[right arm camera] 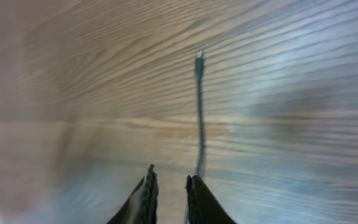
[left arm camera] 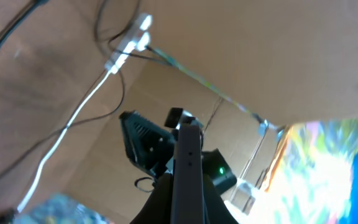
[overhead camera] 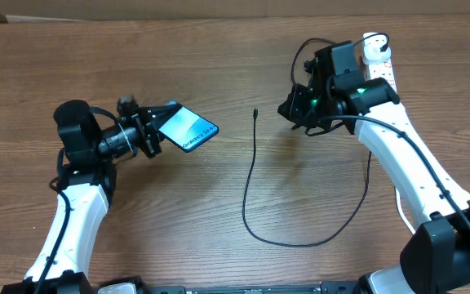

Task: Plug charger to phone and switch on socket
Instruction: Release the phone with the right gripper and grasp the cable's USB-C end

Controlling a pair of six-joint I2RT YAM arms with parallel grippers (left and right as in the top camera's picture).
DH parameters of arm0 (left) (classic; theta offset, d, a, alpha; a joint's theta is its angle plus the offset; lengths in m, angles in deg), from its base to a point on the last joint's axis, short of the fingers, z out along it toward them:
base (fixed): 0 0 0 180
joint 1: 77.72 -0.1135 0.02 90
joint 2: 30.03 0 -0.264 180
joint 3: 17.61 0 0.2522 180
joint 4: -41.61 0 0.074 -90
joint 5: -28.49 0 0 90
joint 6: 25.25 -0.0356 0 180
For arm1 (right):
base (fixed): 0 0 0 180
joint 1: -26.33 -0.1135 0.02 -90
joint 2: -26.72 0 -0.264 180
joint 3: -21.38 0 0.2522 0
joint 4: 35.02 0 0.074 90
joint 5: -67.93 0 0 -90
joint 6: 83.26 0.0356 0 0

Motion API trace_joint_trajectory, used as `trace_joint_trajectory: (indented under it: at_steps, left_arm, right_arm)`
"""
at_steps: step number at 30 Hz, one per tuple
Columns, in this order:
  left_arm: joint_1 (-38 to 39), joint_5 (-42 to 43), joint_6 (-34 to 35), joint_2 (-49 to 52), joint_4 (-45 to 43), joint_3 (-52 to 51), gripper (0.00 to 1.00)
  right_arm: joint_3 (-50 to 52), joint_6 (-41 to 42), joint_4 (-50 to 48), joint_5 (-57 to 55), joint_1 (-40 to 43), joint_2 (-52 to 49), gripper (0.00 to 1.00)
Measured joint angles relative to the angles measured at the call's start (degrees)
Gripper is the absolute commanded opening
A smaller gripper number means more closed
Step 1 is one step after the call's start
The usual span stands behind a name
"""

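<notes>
Thin black charger cable [overhead camera: 247, 188] judged limp: grab stiff connector tip [right arm camera: 199, 57] (ahead of right gripper [right arm camera: 169, 186], jaws slightly parted, empty); left gripper [overhead camera: 160, 132] clamps slim cyan-screened phone [overhead camera: 189, 129].

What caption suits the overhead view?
The left gripper holds the phone; the charger lies loose on the table near the right gripper.

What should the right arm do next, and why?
Probably ease the right fingers forward to the charger's tip and close just behind it. The tip lies loose on the table ahead of those open fingers, and the left fingers already hold the phone up.
</notes>
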Motion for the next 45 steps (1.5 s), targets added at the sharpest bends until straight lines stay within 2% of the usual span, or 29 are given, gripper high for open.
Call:
trace_joint_trajectory:
  at_steps: [4,13,20,36,45]
  left_arm:
    - [0.0,-1.7,2.1,0.0,3.5,0.0,0.04]
    - [-0.9,-4.5,2.0,0.0,2.0,0.0,0.04]
    - [-3.5,-5.4,0.5,0.0,2.4,0.0,0.04]
    - [-3.7,4.9,3.3,0.0,1.9,0.0,0.04]
    - [-3.7,4.6,1.7,0.0,1.9,0.0,0.04]
  right_arm:
    - [0.0,-0.5,-0.1,-5.3,-2.9,-0.3,0.1]
    - [-0.9,-1.5,2.3,-8.8,-4.5,-10.0,0.1]
    - [-2.0,-3.3,1.4,-12.1,-5.0,-12.4,0.11]
    - [-2.7,-7.7,-7.9,-17.6,-11.3,-16.4,0.11]
    - [-2.8,-12.0,-12.1,-21.0,-11.3,-20.2,0.25]
